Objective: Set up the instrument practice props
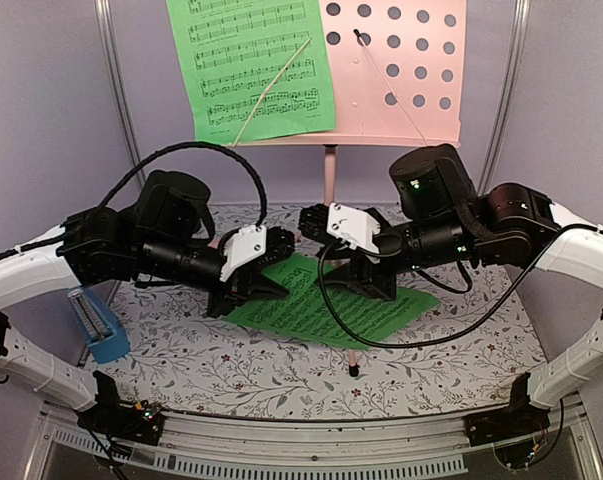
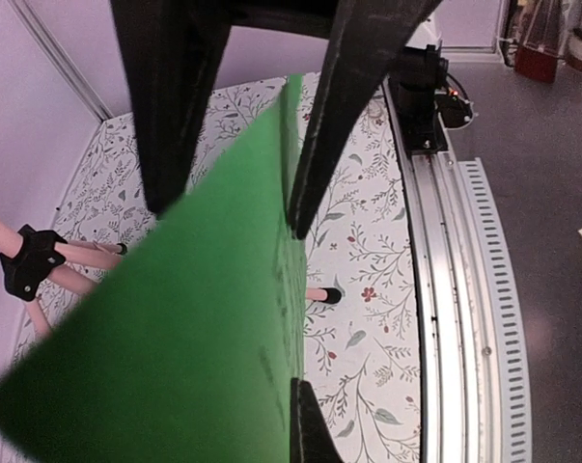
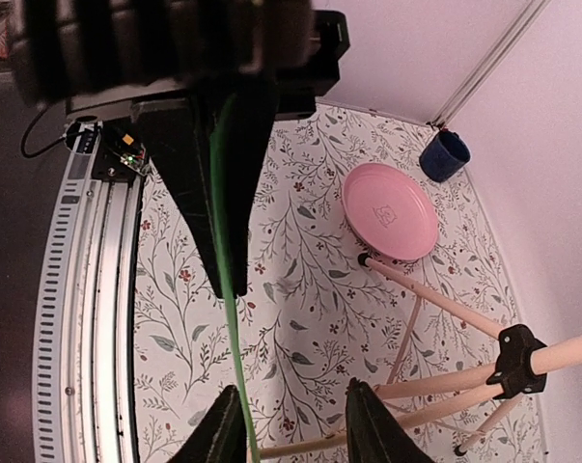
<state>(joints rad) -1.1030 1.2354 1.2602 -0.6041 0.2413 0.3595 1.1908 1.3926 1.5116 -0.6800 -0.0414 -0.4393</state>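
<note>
while left end effector clamps green page | right end effector straddles it, grip unclear

Stand legs spread over the middle of the table, one foot reaching near centre, with the page held above them. Disc and cup crowd the far left; the metronome blocks near left. Bare table lies open along the near edge and right, under a sagging cable.
</note>
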